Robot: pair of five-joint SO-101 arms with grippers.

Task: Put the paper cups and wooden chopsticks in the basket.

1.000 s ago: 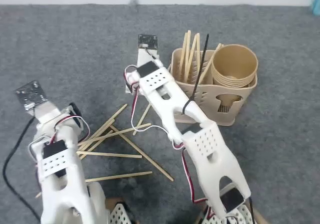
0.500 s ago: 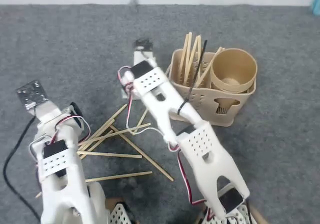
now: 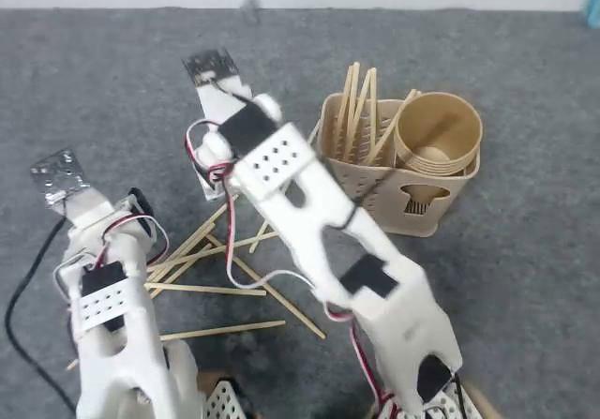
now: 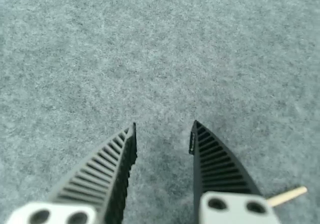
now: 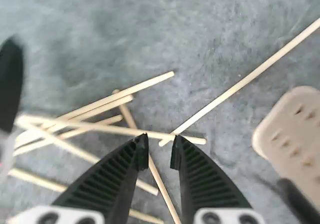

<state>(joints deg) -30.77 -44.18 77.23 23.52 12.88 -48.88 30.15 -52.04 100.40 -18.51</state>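
Overhead, two white arms work around a scatter of wooden chopsticks (image 3: 208, 290) beside a loaded basket (image 3: 412, 194).

Upright on the grey carpet (image 3: 112, 82), the beige basket holds a stack of paper cups (image 3: 439, 133) in one compartment and a bundle of upright sticks (image 3: 361, 100) in the compartment beside it. The loose wooden chopsticks lie crisscrossed on the carpet between the two arms, near the basket but apart from it. The right gripper (image 5: 159, 143) hangs over this pile, its jaws parted only narrowly with nothing between them, its tips above the spot where several sticks cross, a corner of the basket close by. The left gripper (image 4: 164, 129) points down at bare carpet, its jaws moderately wide and empty, with one chopstick end (image 4: 287, 196) just beside it.
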